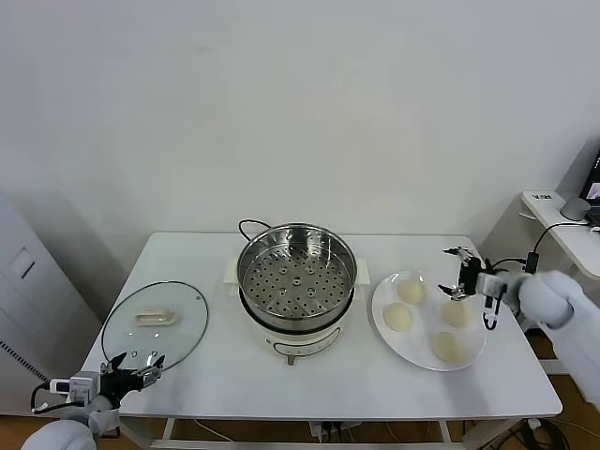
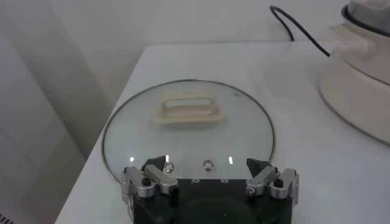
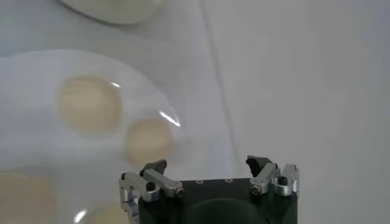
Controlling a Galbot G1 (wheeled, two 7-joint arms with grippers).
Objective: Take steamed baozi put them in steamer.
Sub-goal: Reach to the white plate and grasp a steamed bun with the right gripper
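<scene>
The steel steamer [image 1: 296, 281] stands at the table's centre on its cream base, its perforated tray empty. Four cream-white baozi [image 1: 411, 292] [image 1: 398, 317] [image 1: 457, 314] [image 1: 446, 346] lie on a white plate [image 1: 427, 325] to its right. My right gripper [image 1: 459, 272] is open and empty, hovering well above the plate's far right edge. In the right wrist view the gripper [image 3: 207, 167] has two baozi [image 3: 89, 102] [image 3: 148, 140] ahead of it, to one side. My left gripper [image 1: 136, 367] is open and empty at the front left table edge.
A round glass lid [image 1: 155, 323] with a cream handle lies flat on the table's left side, just ahead of the left gripper [image 2: 207, 167]; it is in the middle of the left wrist view [image 2: 189, 131]. The steamer's black cord [image 1: 251, 225] runs behind it. A side desk [image 1: 567, 225] stands at the right.
</scene>
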